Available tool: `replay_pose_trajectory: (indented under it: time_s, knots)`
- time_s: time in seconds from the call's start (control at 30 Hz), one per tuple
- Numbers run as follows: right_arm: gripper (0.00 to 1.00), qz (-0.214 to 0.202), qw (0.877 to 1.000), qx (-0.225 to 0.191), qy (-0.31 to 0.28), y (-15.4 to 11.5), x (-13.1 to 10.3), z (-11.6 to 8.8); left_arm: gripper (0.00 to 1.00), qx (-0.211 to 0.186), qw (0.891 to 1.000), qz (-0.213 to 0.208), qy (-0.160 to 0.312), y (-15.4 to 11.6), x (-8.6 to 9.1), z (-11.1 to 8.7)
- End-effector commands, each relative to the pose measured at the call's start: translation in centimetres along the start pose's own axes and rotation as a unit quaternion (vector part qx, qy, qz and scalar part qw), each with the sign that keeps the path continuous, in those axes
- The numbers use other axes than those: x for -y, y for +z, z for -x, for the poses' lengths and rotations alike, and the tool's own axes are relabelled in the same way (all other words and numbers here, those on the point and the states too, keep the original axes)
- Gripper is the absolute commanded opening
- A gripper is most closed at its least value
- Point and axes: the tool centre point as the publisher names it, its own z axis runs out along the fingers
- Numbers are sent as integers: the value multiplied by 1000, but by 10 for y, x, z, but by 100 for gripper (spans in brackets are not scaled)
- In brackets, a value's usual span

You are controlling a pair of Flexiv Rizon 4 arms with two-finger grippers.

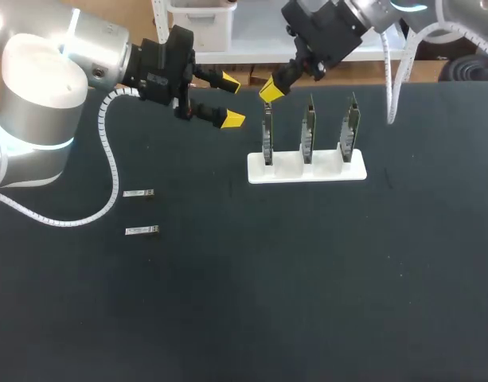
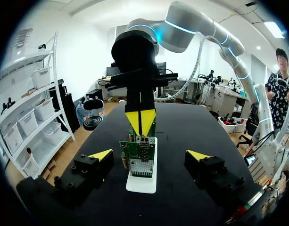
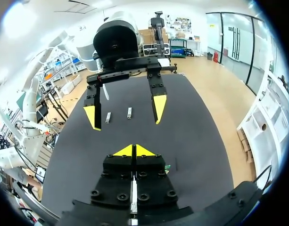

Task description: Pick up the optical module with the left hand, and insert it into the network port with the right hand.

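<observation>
1. The black surface (image 1: 307, 302) carries all task items. The left arm (image 1: 37, 95) comes in from the left and the right arm (image 1: 363, 16) from the far right corner.

2. A white stand (image 1: 307, 168) holds three circuit boards (image 1: 308, 131) upright in a row. This probably keeps each network port (image 2: 143, 140) facing up for insertion from above.

3. The left end effector (image 1: 230, 100) hangs above the surface beside the stand. Its fingers are spread wide and hold nothing. It faces the row of boards end-on.

4. The right end effector (image 1: 271, 89) sits just above the leftmost board (image 1: 267, 135) with its yellow tips pressed together. No module can be made out between them.

5. Two optical modules, the far one (image 1: 138, 193) and the near one (image 1: 142, 231), lie flat on the surface. They are close to each other, well apart from the stand, and on the left arm's side, which suits a left-hand pickup. Neither is grasped, so the pickup step appears outstanding.
</observation>
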Motion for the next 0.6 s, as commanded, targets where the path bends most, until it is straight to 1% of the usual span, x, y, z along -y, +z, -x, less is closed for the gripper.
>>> replay_pose_trajectory:
  time_s: [0.03, 0.6]
  knots:
    - [0, 1, 1000, -5, 1, 1, 1, 0, 100, -2, 1000, 0, -1, 1, -1, 1]
    - [0, 4, 1000, -9, 3, 2, 5, -3, 100, -2, 1000, 0, -1, 1, -1, 1]
